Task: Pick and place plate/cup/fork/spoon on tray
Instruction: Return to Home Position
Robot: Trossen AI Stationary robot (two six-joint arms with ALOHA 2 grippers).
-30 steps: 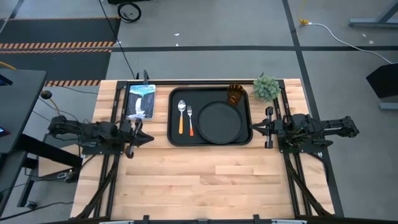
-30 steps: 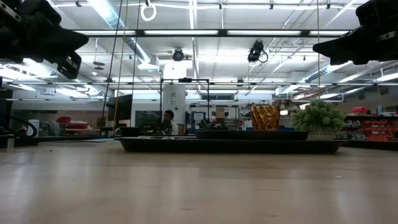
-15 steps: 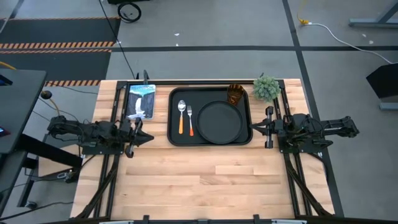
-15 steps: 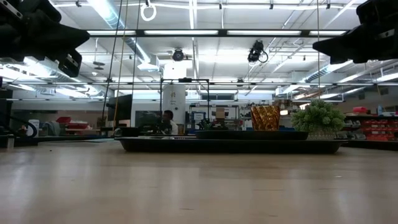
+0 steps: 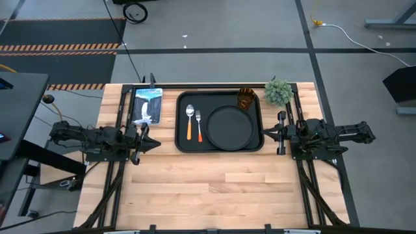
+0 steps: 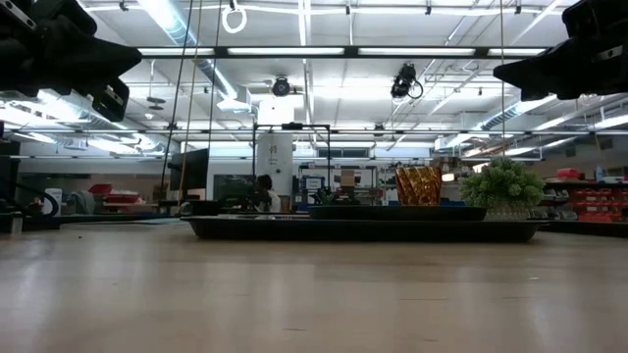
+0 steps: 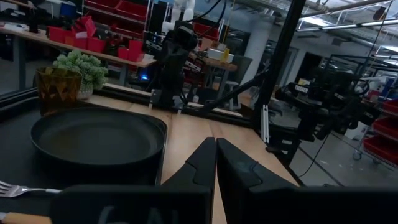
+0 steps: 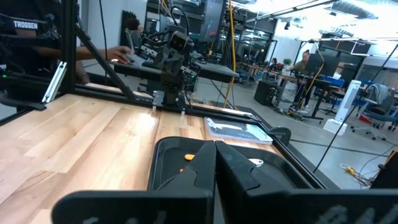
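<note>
The black rectangular tray [image 5: 184, 144] lies at the table's far middle. On it lie the round black plate [image 5: 229, 127], the amber cup [image 5: 246, 99] at its far right corner, and the orange-handled spoon [image 5: 190, 121] and fork [image 5: 199, 126] side by side on its left part. My left gripper [image 5: 155, 144] is shut and empty, left of the tray. My right gripper [image 5: 266, 132] is shut and empty, right of the tray. The left wrist view shows the plate [image 7: 93, 135], the cup [image 7: 53, 88] and the fork's tines [image 7: 15, 188].
A small green potted plant [image 5: 278, 91] stands at the far right, next to the tray. A blue and white packet [image 5: 147, 106] lies at the far left. The near half of the wooden table [image 5: 214, 188] is bare wood. People show in the room beyond.
</note>
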